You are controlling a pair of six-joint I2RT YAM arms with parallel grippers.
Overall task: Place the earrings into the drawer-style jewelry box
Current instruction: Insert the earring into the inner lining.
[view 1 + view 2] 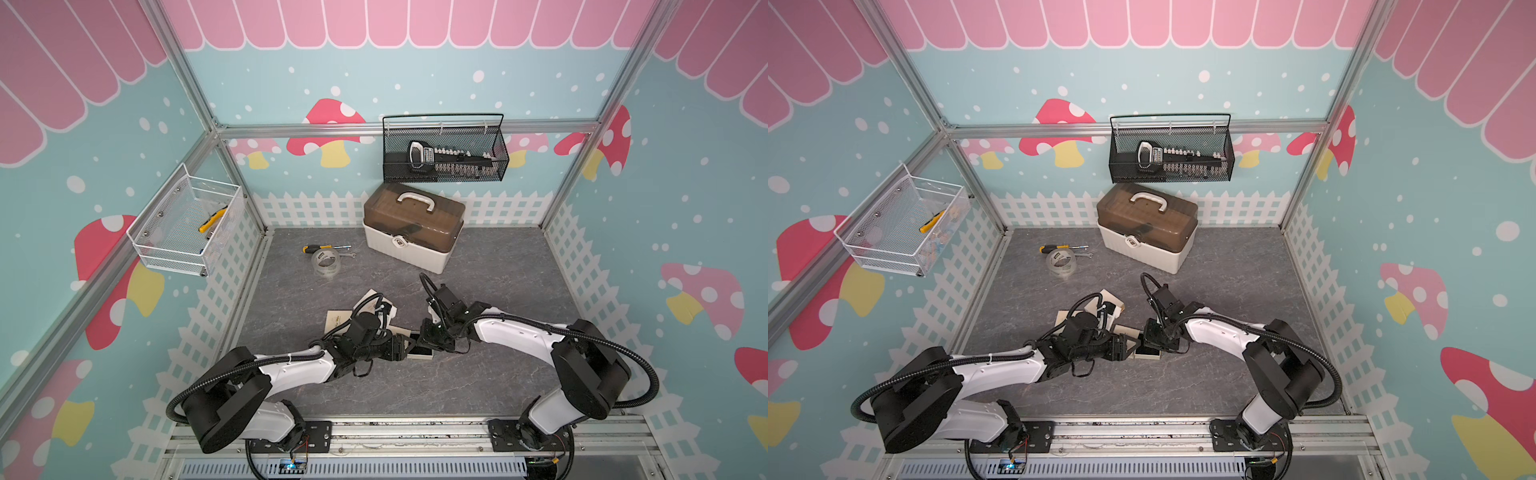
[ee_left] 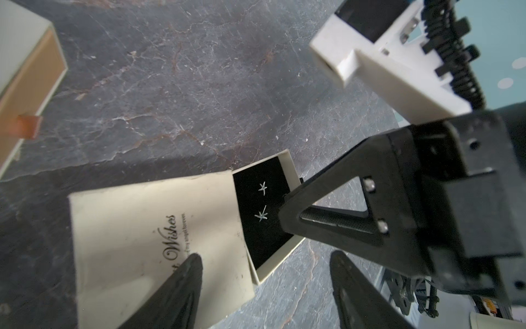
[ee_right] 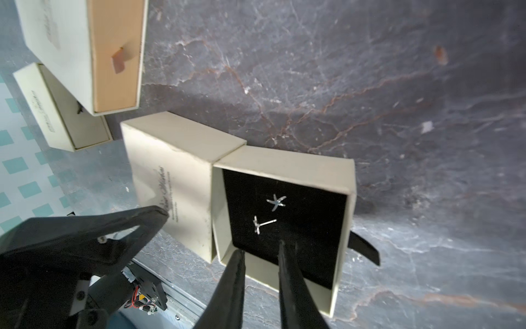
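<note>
The drawer-style jewelry box lies near the table's front middle. Its cream sleeve (image 3: 170,182) is printed with script, and its drawer (image 3: 284,166) is slid out, showing a black lining. Both earrings lie on that lining in the right wrist view: one starfish-shaped stud (image 3: 276,202) and one on its side with its pin showing (image 3: 263,224). They also show in the left wrist view (image 2: 262,202). My right gripper (image 3: 260,248) hovers over the drawer's near edge, its jaws a narrow gap apart and empty. My left gripper (image 2: 264,256) is open, one finger (image 2: 190,273) over the sleeve.
Two more cream boxes (image 3: 113,57) (image 3: 62,114) lie just beyond the sleeve. A white toolbox with a brown lid (image 1: 411,232), a tape roll (image 1: 326,262) and a screwdriver (image 1: 320,248) sit at the back. A black mesh basket (image 1: 444,149) and a white one (image 1: 187,224) hang on the walls.
</note>
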